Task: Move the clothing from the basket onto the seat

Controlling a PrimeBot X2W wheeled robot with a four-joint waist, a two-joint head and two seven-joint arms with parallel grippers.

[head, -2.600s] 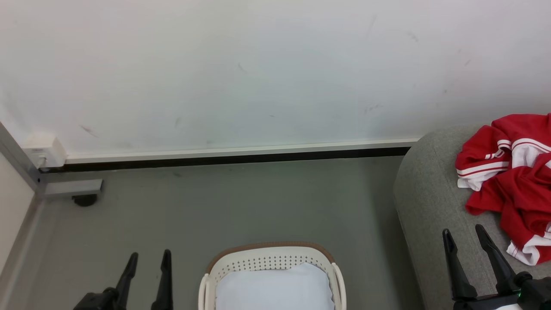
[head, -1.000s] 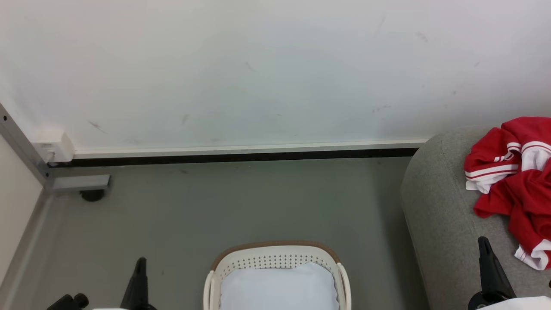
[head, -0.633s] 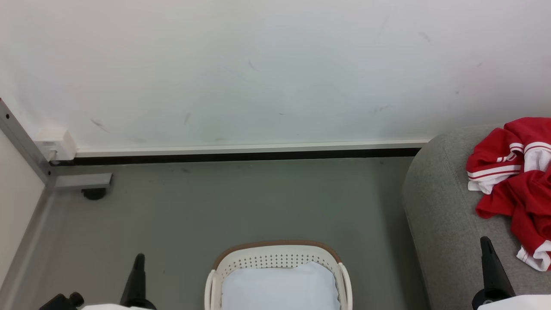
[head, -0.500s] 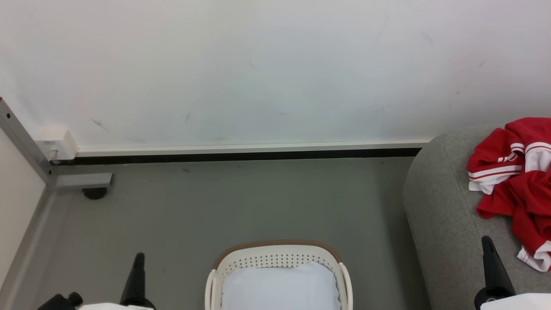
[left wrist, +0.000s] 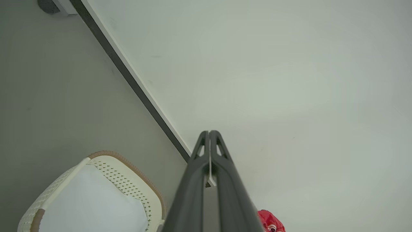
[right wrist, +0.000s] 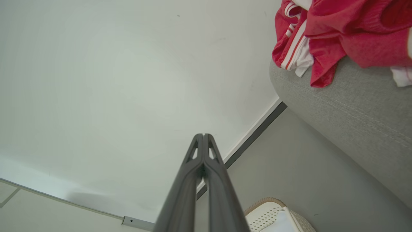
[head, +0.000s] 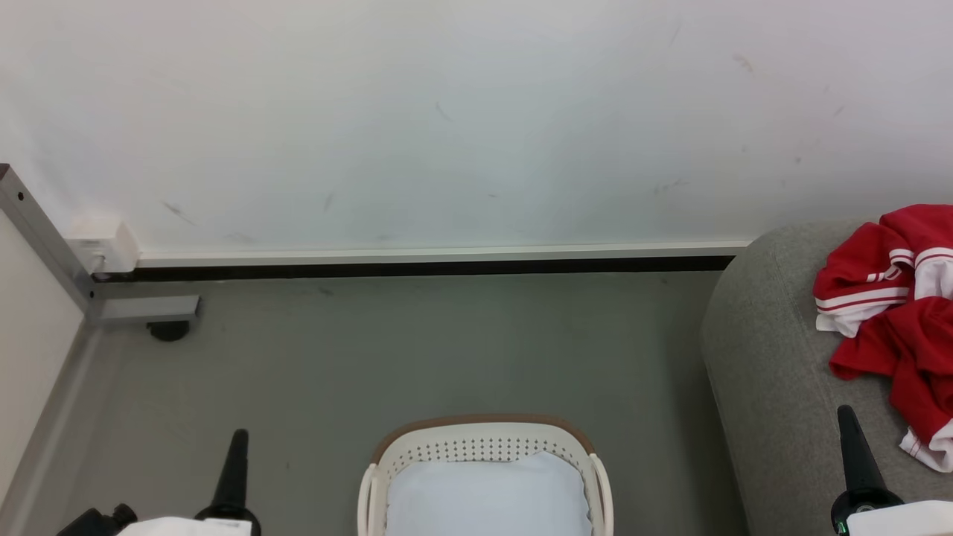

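Both left gripper (left wrist: 209, 132), right gripper (right wrist: 203, 134) pinched closed; clothing (head: 893, 335) on seat (head: 767, 357); white cloth (head: 488, 499) fills basket (head: 476, 449).

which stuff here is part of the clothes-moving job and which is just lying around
Part of the job:
red clothing, lying on the seat
grey seat
cream basket

Just lying about:
pale white cloth, in the basket
white wall box
grey metal bracket

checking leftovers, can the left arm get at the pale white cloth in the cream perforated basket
Probably yes: the shut left gripper hangs beside the cream perforated basket, nothing between, and the pale white cloth lies uncovered.
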